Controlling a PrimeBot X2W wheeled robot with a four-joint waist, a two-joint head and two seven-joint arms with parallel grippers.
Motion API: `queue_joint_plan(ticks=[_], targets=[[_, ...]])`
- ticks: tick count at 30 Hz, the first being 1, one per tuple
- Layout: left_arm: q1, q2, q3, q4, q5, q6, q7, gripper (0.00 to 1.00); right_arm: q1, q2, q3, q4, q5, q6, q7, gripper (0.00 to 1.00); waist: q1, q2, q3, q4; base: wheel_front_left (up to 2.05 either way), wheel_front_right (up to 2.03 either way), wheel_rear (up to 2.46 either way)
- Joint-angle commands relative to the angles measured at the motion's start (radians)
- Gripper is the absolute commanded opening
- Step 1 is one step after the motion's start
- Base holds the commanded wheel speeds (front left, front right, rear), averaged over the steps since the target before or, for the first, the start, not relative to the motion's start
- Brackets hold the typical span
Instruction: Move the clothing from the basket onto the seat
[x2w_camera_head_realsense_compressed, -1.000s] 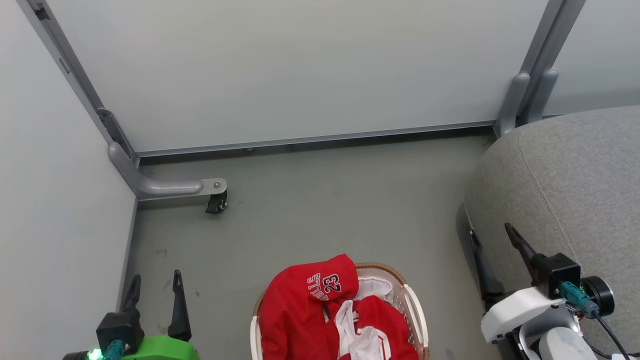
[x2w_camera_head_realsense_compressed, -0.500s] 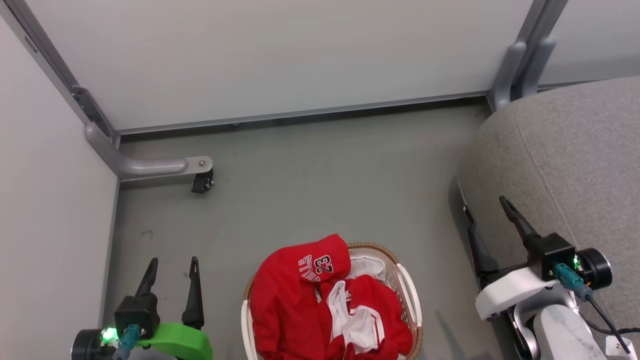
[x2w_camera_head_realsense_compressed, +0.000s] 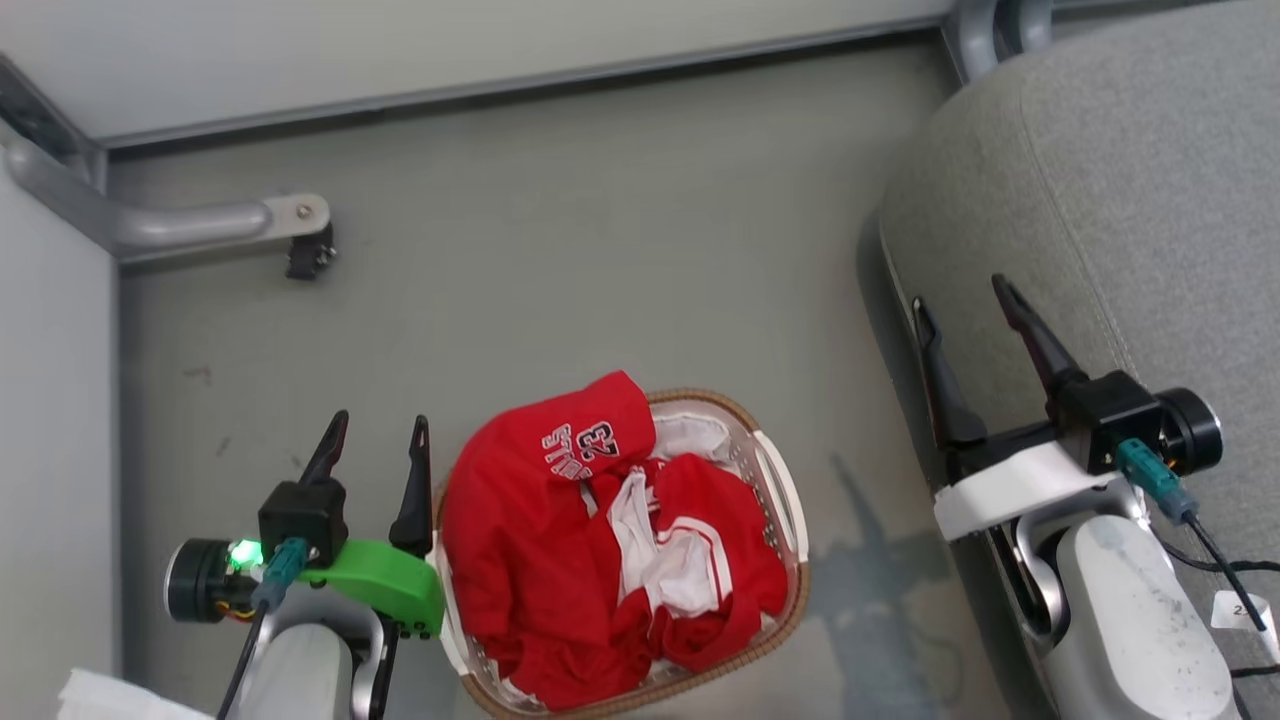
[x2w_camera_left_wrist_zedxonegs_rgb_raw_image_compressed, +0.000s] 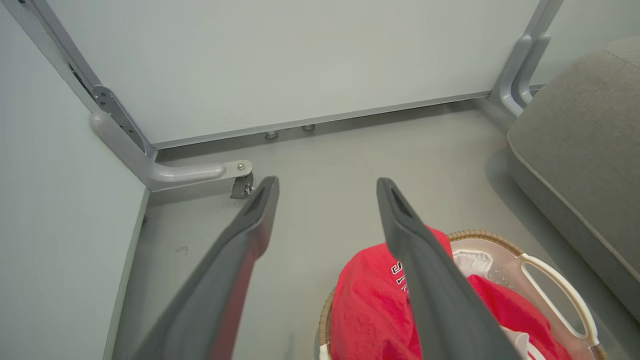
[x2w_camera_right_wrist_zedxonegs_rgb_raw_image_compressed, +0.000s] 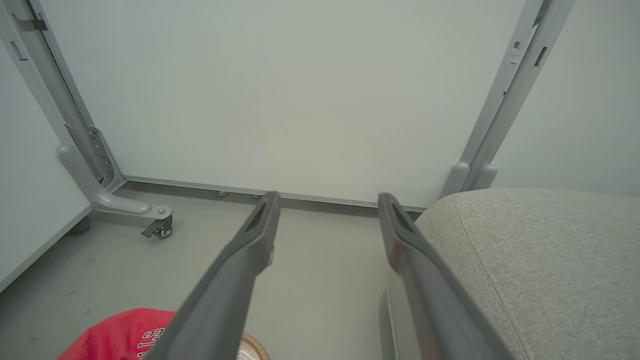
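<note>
The clothing (x2w_camera_head_realsense_compressed: 530, 560), red jerseys and shorts with white trim, is heaped in the white basket (x2w_camera_head_realsense_compressed: 778, 480) on the floor; one piece with a black, white-edged "23" drapes over the far left rim. My left gripper (x2w_camera_head_realsense_compressed: 380, 420) stands open just left of the basket, apart from the cloth. My right gripper (x2w_camera_head_realsense_compressed: 958, 292) is open at the near edge of the grey seat (x2w_camera_head_realsense_compressed: 1100, 150). The left wrist view has the left gripper (x2w_camera_left_wrist_zedxonegs_rgb_raw_image_compressed: 327, 181) open above the clothing (x2w_camera_left_wrist_zedxonegs_rgb_raw_image_compressed: 365, 305) and basket (x2w_camera_left_wrist_zedxonegs_rgb_raw_image_compressed: 555, 280). The right wrist view has the right gripper (x2w_camera_right_wrist_zedxonegs_rgb_raw_image_compressed: 328, 196) open beside the seat (x2w_camera_right_wrist_zedxonegs_rgb_raw_image_compressed: 540, 250).
Pale partition panels (x2w_camera_head_realsense_compressed: 400, 40) close off the far side and the left. A grey frame foot with a caster (x2w_camera_head_realsense_compressed: 305, 255) juts onto the floor at the far left. Bare grey floor (x2w_camera_head_realsense_compressed: 600, 250) lies between basket, panels and seat. White paper (x2w_camera_head_realsense_compressed: 110, 695) lies at the lower left.
The head camera has tilted down, so the whole picture has slid up and more of the basket and both arms shows. Both grippers stay open; the clothing lies as before.
</note>
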Motion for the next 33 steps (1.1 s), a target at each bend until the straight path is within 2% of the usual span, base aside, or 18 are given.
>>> queue_joint_plan(ticks=[1, 14, 28, 33], targets=[[-0.033, 0.013, -0.001, 0.011, 0.001, -0.004, -0.001, 1.00, -0.018, 0.000, 0.001, -0.008, 0.007, -0.001, -0.005, 1.00, 0.0000, 0.0000, 0.101, -0.061, 0.00, 0.00, 0.00], [-0.197, 0.067, -0.101, 0.166, 0.031, -0.007, -0.001, 1.00, -0.088, 0.002, 0.040, -0.027, 0.054, -0.001, -0.005, 1.00, 0.0000, 0.0000, 0.307, -0.126, 0.00, 0.00, 0.00], [-0.357, 0.129, -0.351, 0.407, 0.126, -0.007, -0.001, 1.00, -0.120, 0.001, 0.109, -0.033, 0.107, -0.001, -0.005, 1.00, 0.0000, 0.0000, 0.442, -0.168, 0.00, 0.00, 0.00], [-0.414, 0.145, -0.427, 0.561, 0.202, 0.019, -0.001, 1.00, -0.122, 0.000, 0.127, -0.046, 0.122, -0.001, -0.005, 1.00, 0.0000, 0.0000, 0.467, -0.185, 0.00, 0.00, 0.00]])
